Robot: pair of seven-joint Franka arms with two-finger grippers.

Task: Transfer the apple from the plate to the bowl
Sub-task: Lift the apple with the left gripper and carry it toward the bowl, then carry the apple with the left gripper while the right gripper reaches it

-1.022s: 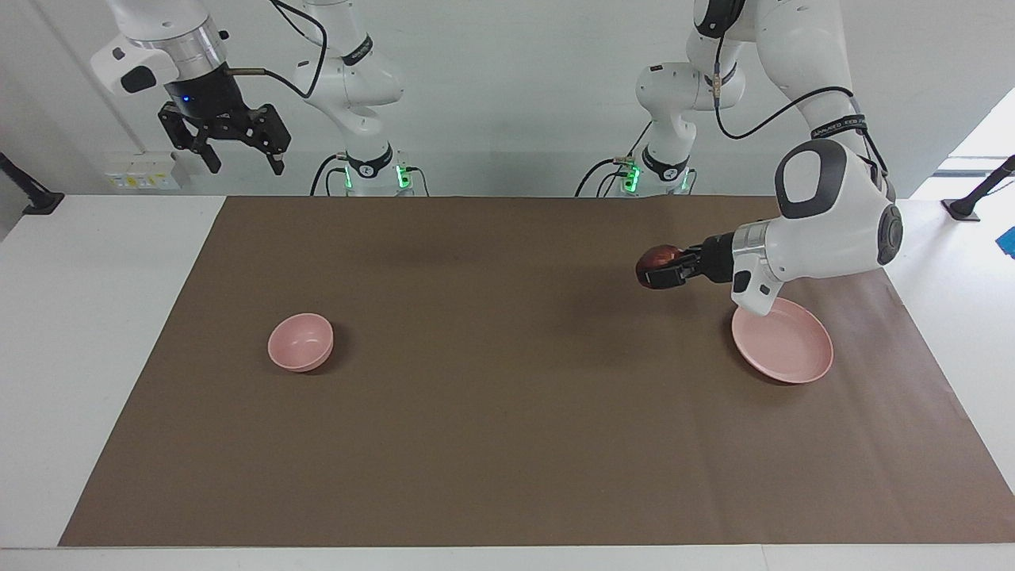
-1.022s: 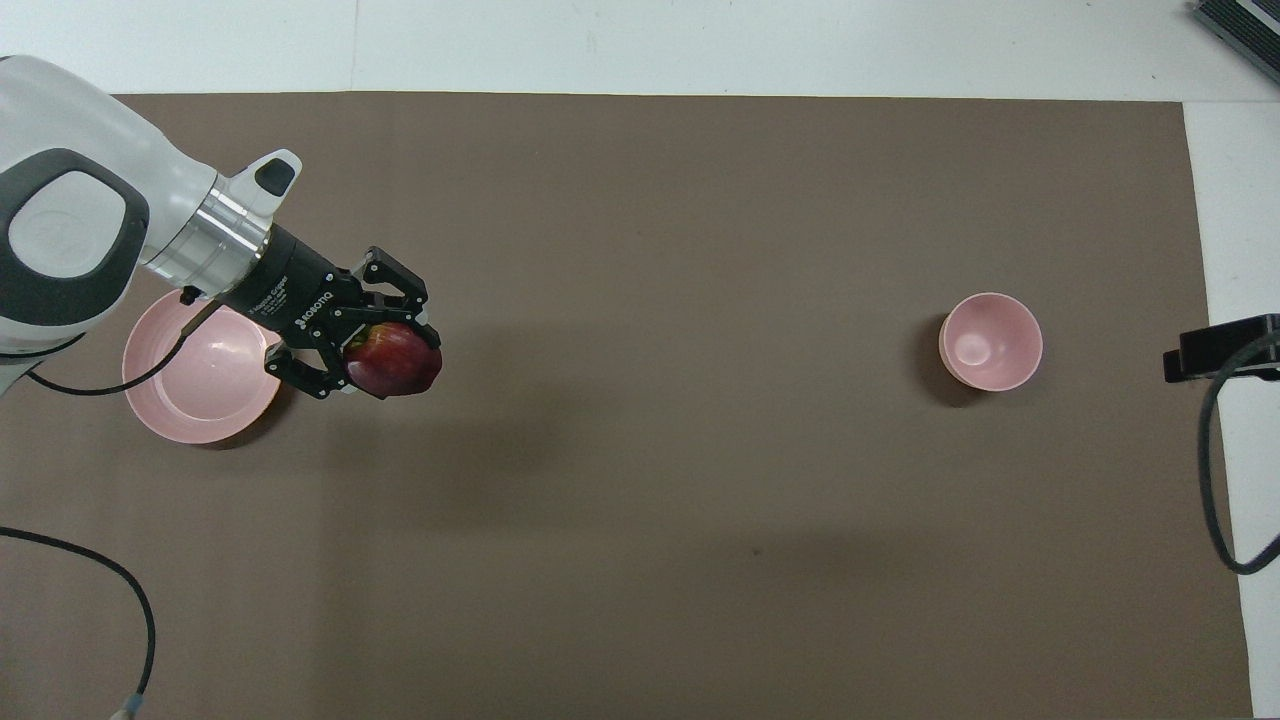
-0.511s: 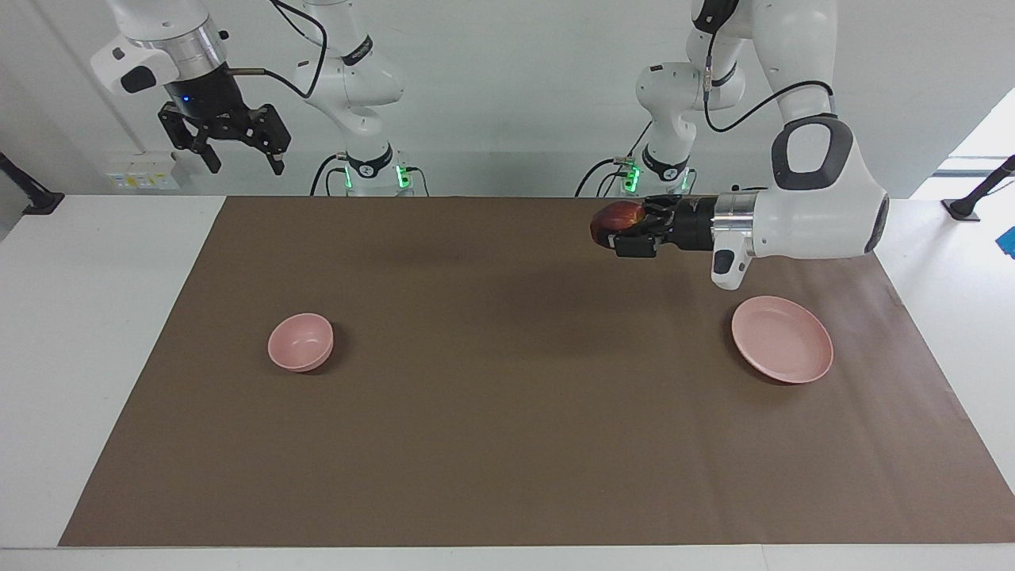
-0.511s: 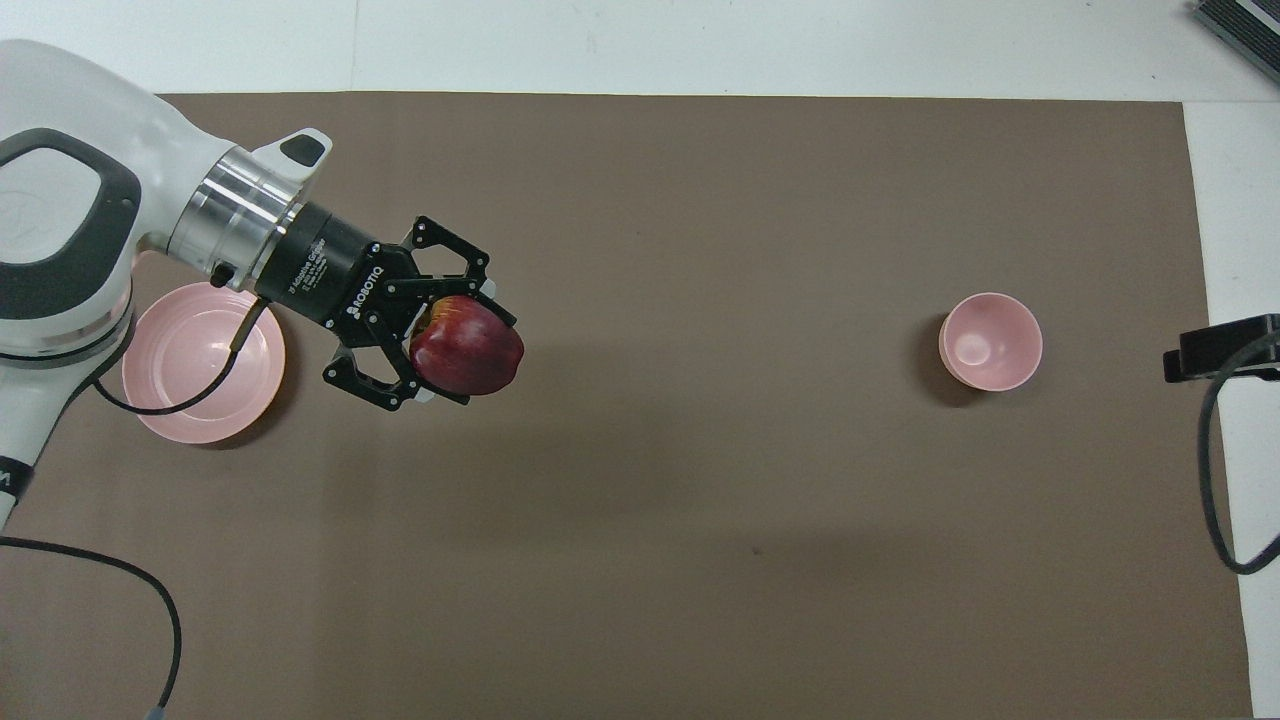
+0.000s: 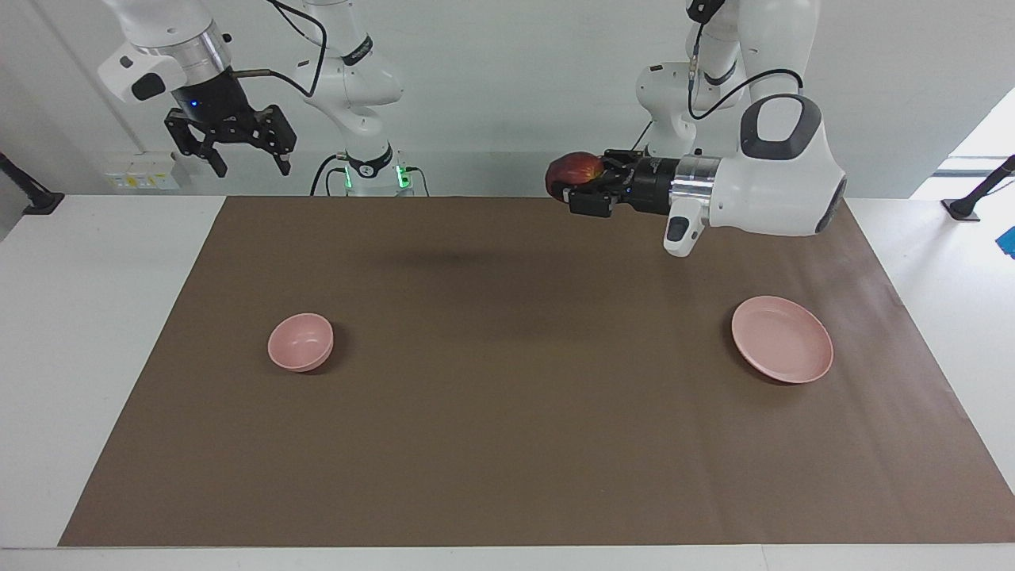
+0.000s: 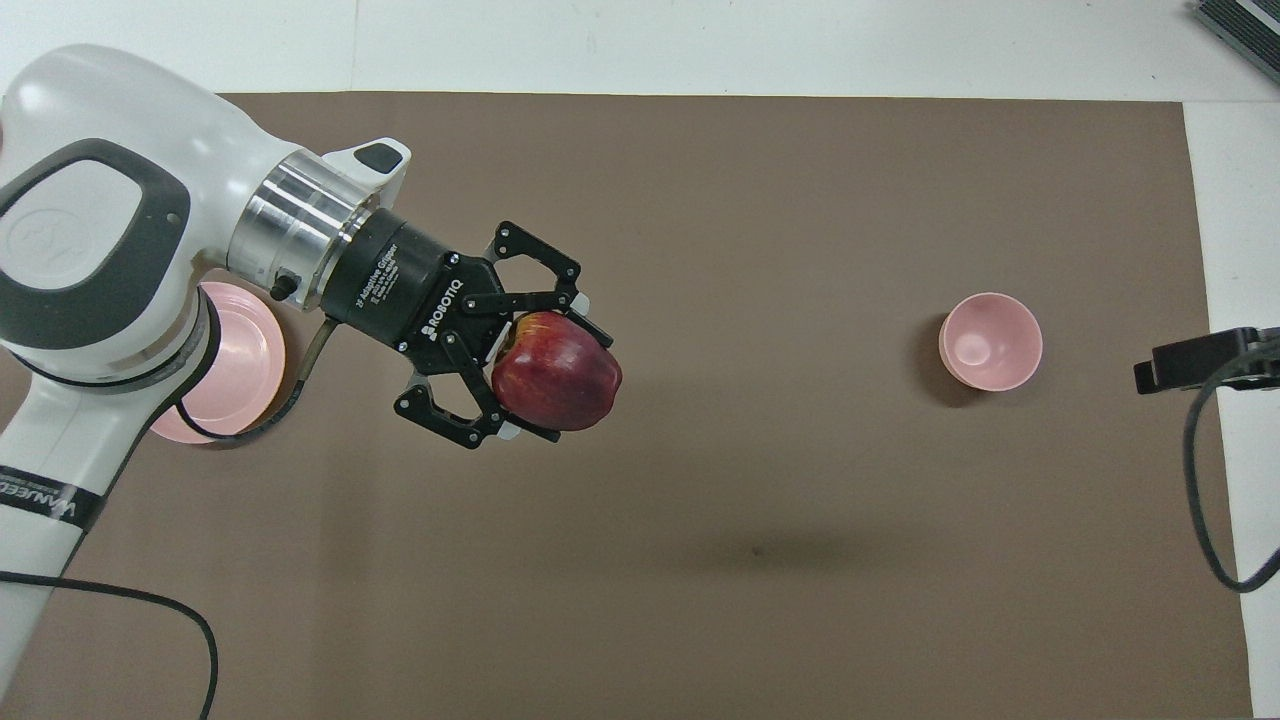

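The left gripper (image 6: 545, 375) partly hides the plate (image 6: 240, 360), perhaps bare.

Bright, even room light from above. Soft blurred shadows on the brown mat (image 5: 507, 444), darkest mid-mat and beside the bowl (image 6: 990, 341). Sharp focus; slight glare on the white arm shell.

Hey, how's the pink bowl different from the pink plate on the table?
The bowl is deep and narrow; the plate is shallow and wider. The bowl sits toward the right arm's end of the table, the plate toward the left arm's end. Both are round, pale pink and empty.
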